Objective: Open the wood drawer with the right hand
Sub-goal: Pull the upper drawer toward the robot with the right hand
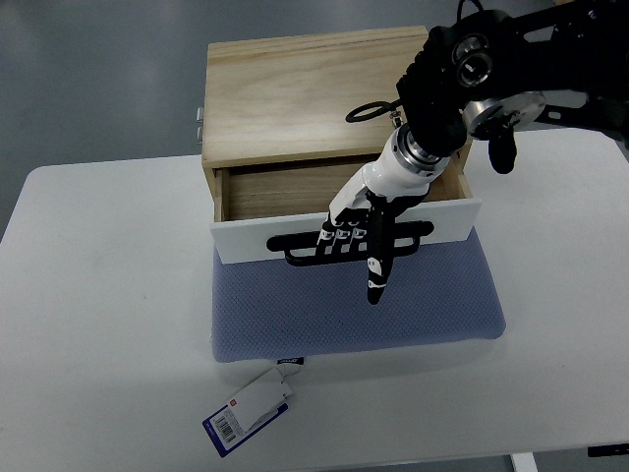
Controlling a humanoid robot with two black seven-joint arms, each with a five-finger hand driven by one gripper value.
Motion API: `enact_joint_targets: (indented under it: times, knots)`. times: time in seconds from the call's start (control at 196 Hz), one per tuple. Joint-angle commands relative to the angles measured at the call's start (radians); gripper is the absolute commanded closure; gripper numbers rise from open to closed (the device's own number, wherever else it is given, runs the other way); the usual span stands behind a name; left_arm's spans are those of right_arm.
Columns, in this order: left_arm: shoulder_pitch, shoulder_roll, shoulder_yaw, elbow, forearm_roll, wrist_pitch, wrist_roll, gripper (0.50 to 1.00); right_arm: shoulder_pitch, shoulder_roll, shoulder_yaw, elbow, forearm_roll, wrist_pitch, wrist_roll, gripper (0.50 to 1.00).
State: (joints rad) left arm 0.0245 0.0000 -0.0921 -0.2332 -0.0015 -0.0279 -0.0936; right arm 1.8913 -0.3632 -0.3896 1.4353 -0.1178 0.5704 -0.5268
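Fingers (341, 236) of the right hand (369, 221) curl over the black handle (295, 251) on the white drawer front (246, 241), three of them hooked behind the bar while one long black finger points straight down past the front panel toward the blue cushion (344, 305). From the top view, the only one on offer, the wood drawer (265, 192) is already partly drawn out of the wooden box (295, 93): a strip of its bare interior shows between the box face and the white front, and the front now overhangs the rear edge of the cushion. Box and cushion sit on the white table (98, 295), with a tagged label (251, 411) lying loose near the cushion's front left corner. The right arm reaches in from the upper right and crosses over the box's right corner; the left arm is out of sight. To finish the pull well, my judgement is that the hand should keep drawing straight toward the robot, square to the box face, since the grip sits at about the handle's middle and a skewed tug could bind the drawer in its runners. How firmly the hooked fingers wrap the bar is hard to say from above, so a slow, even pull seems wise, and the light box may slide forward unless the force stays low.
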Motion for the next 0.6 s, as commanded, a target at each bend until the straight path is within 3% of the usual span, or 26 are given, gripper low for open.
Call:
enact_joint_targets:
  times: [0.0,0.597]
  knots:
    - [0.000,0.000,0.000,0.000,0.000,0.000,0.000,0.500,0.002,0.000,0.000,0.002,0.004,0.016,0.001,0.556]
    - [0.000,0.000,-0.001,0.002,0.000,0.002,0.000,0.500,0.005,-0.030,0.000,0.040,0.009,0.041,0.002,0.556]
